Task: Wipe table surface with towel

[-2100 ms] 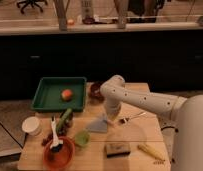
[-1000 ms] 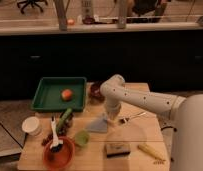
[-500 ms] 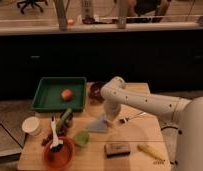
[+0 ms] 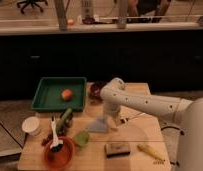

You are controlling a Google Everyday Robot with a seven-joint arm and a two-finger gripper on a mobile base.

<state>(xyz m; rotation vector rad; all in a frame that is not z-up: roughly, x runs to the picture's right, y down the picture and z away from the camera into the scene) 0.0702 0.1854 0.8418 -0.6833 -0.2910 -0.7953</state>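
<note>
Wooden boards make up the table (image 4: 140, 137), on which a pale grey towel (image 4: 97, 125) is spread near the middle. The gripper (image 4: 114, 123) is lowered onto the right edge of the towel, at the end of a white arm (image 4: 145, 102) that reaches in from the right. Whether the fingers are spread or pinched on the cloth cannot be told. A green tray (image 4: 50, 97) is set at the back left of the table, and an orange fruit (image 4: 67, 94) is held inside it. A dark bowl (image 4: 96, 90) is placed just right of the tray, behind the arm. At the front left, a red bowl (image 4: 59, 152) is seen with a white utensil (image 4: 55, 135) resting in it, and a small green cup (image 4: 81, 138) is placed just beside it. A white cup (image 4: 31, 126) is positioned at the left edge. A sponge (image 4: 117, 149) and a yellow object (image 4: 149, 151) are laid along the front, well apart from the towel.
</note>
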